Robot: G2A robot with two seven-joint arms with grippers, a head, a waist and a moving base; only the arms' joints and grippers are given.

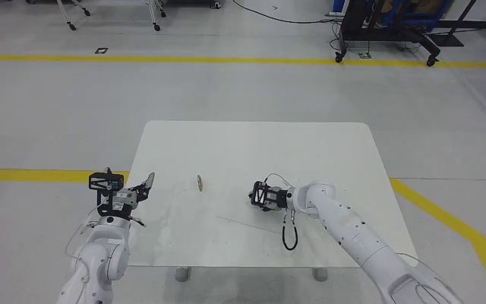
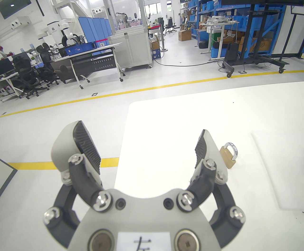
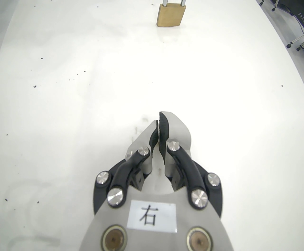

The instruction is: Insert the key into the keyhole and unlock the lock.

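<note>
A small brass padlock [image 1: 199, 182] stands upright on the white table [image 1: 304, 144], left of centre. The left wrist view has the padlock [image 2: 228, 155] just beyond one fingertip, its steel shackle pointing up. My left gripper [image 1: 130, 190] [image 2: 142, 135] hangs open over the table's left edge with nothing between its fingers. My right gripper [image 1: 255, 195] [image 3: 158, 122] sits low over the table's middle, pointing at the padlock [image 3: 170, 15], a short gap away. Its pads are pressed together, and a thin pale sliver between them looks like the key; the rest of the key is hidden.
A thin transparent sheet [image 2: 273, 171] lies on the table beyond the padlock. A black cable loop [image 1: 289, 232] hangs by the right wrist. Yellow floor lines [image 1: 228, 59] and wheeled racks [image 1: 387, 30] stand well away from the table.
</note>
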